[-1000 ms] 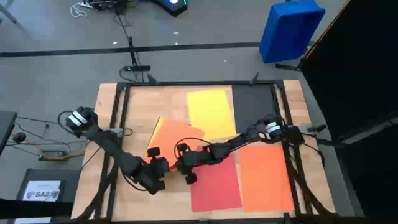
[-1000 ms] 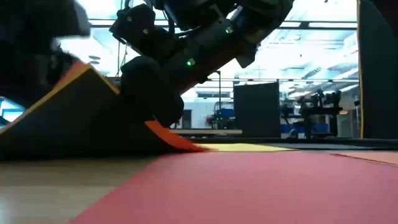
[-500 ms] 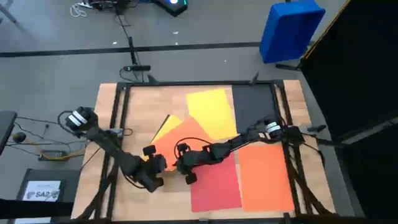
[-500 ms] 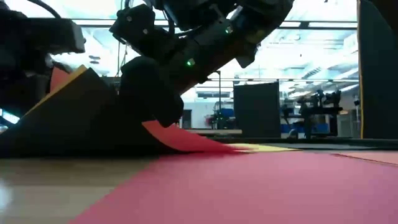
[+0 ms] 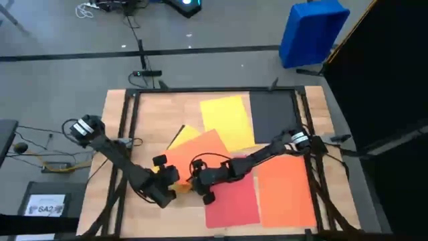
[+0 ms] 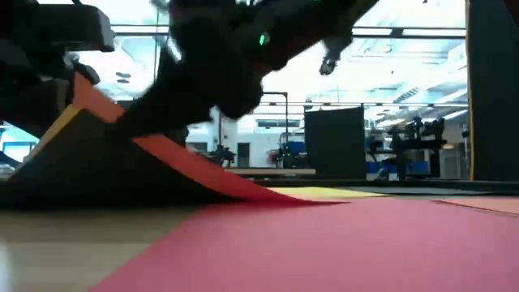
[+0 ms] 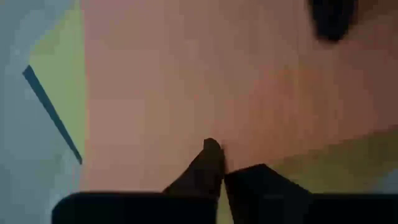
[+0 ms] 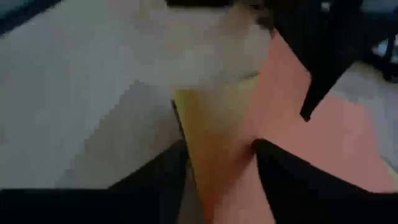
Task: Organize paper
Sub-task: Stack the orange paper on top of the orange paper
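An orange sheet [image 5: 200, 150] lies over a yellow sheet [image 5: 182, 136] at the table's middle. My left gripper [image 5: 170, 175] is shut on their near-left corner, which is raised. Just to its right, my right gripper [image 5: 202, 189] stands open, with the sheets' near edge [image 8: 214, 143] between its fingers. Flat on the table lie another yellow sheet [image 5: 227, 120], a black sheet [image 5: 274, 114], a red sheet [image 5: 234, 201] and a second orange sheet [image 5: 284, 187]. My left gripper pinches the near-left corner [image 7: 205, 134] of the orange sheet between its two fingers, with the yellow sheet [image 7: 59, 81] under it. It comes slanting from the far left. The corner [image 6: 89, 93] is lifted, and the sheets slope down to the table [image 6: 276, 195]. Whether my right gripper touches the sheets, I cannot tell.
A dark frame [image 5: 127, 134] runs around the wooden table top. A blue bin [image 5: 313, 30] stands on the floor beyond the far right corner. A white-labelled dark box [image 5: 47, 204] sits left of the table. Bare wood [image 5: 150, 120] shows at the far left.
My right gripper has opened and let go of the sheets, and has shifted slightly toward the near edge. The orange sheet has turned about, and the yellow sheet has come into view beneath it at its far left. The corner held by my left gripper is still about as high.
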